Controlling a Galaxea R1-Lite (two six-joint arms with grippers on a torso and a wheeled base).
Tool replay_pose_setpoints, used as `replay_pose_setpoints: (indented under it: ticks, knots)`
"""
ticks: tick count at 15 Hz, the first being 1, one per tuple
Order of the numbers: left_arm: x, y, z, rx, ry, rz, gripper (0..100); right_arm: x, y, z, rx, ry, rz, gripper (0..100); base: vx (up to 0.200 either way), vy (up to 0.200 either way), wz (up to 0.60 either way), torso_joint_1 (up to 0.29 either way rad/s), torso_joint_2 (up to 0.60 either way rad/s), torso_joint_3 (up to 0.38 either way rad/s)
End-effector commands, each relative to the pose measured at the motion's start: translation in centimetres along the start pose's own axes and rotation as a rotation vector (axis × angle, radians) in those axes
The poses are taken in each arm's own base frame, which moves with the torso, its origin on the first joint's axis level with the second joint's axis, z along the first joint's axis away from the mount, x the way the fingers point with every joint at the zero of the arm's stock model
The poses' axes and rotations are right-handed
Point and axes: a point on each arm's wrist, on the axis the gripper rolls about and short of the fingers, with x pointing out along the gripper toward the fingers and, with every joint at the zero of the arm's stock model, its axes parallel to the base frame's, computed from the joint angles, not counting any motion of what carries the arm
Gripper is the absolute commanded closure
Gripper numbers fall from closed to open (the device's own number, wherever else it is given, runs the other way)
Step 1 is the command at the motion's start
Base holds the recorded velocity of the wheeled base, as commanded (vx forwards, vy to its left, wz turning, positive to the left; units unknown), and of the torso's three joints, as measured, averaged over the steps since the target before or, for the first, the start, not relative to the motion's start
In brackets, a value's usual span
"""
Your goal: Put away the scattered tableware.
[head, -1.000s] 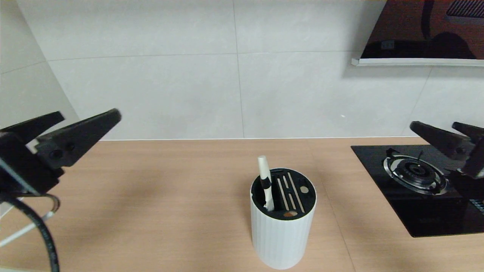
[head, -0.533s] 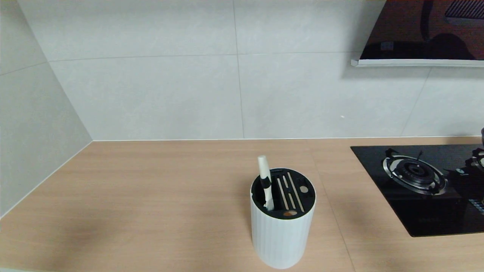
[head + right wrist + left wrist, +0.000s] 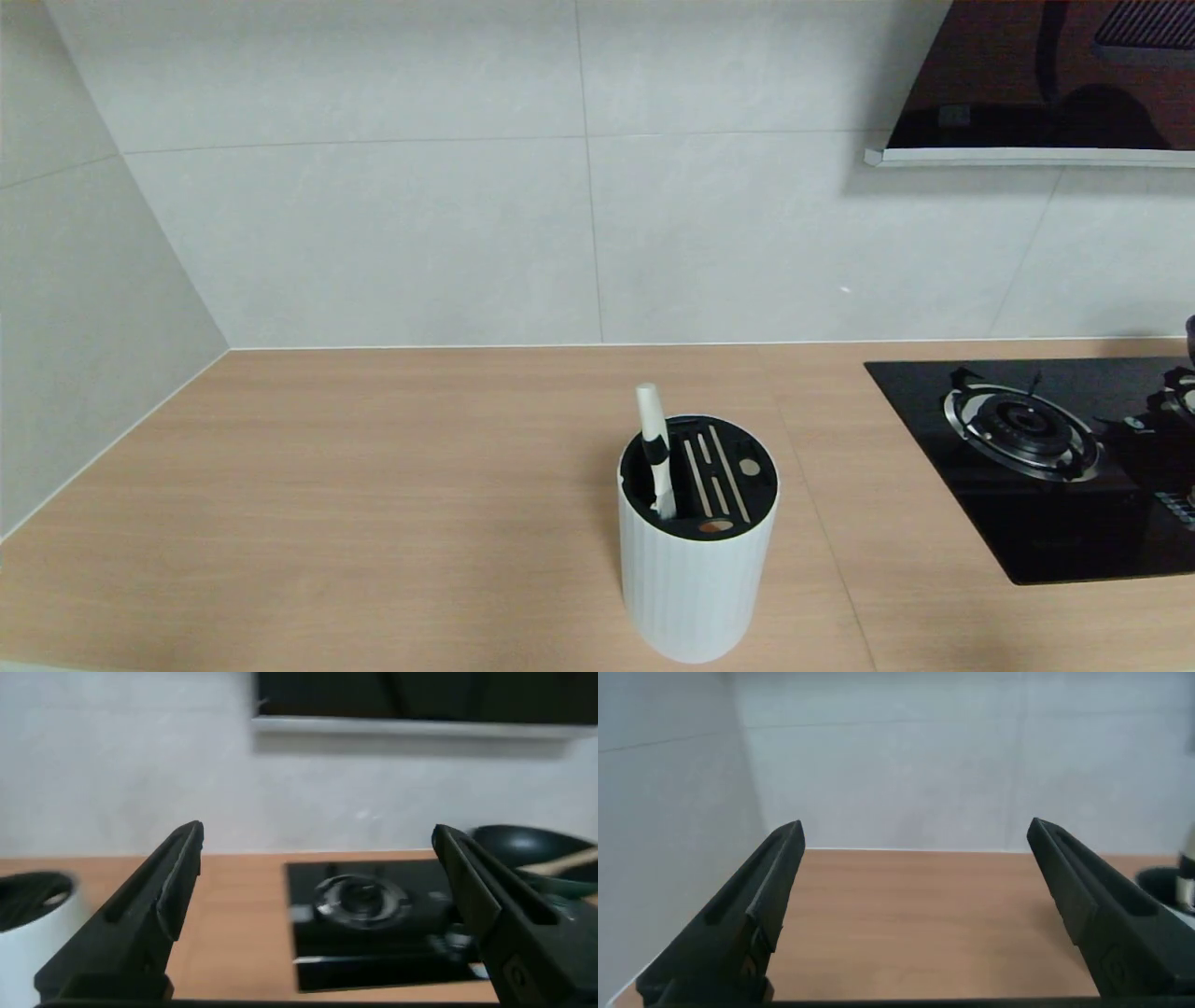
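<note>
Now the white utensil (image 3: 651, 415) is standing in the holder (image 3: 695, 588), at its 9 o'clock side, with the stove (image 3: 1027, 476) lying toward 2 o'clock. The left gripper (image 3: 915, 835) and right gripper (image 3: 318, 835) are gaping wide, holding nothing.

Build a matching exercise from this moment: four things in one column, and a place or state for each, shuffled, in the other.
Things
1. utensil holder
2. white-handled utensil
3. gas burner
4. left gripper

Places or states
A. open, with the wooden countertop seen between its fingers
B. standing in the holder, handle up
C. set in the black cooktop, at the robot's right
D. standing on the countertop, left of the cooktop

Pairs: 1-D, 2-B, 3-C, 4-A
</note>
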Motion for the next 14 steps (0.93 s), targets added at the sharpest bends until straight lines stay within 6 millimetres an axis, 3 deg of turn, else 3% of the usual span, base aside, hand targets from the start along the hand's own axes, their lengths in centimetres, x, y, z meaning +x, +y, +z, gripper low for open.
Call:
replay_pose_setpoints:
  ticks: [1,4,6,11,14]
  knots:
    - [-0.6,-0.1,-1.4,0.002,-0.004,0.036,0,-1.6,0.1,-1.5,-0.006,-0.044,-0.045,0,0.000,0.000,0.00,0.000,0.00,0.000]
    - [-0.1,-0.2,-3.5,0.021,0.065,0.056,0,-0.7,0.8,-6.3,0.004,0.117,-0.024,0,0.000,0.000,0.00,0.000,0.00,0.000]
    - [0.1,-0.3,-6.0,0.059,0.131,0.036,0,-0.6,1.2,-9.7,-0.005,0.222,0.019,0,0.000,0.000,0.00,0.000,0.00,0.000]
    - [1.2,-0.9,-11.2,0.085,0.191,-0.061,0,-0.8,1.5,-10.6,0.059,0.293,0.113,0,0.000,0.000,0.00,0.000,0.00,0.000]
    - [1.1,-1.1,-12.8,0.062,0.264,-0.133,0,-1.0,1.6,-11.0,0.055,0.339,0.167,0,0.000,0.000,0.00,0.000,0.00,0.000]
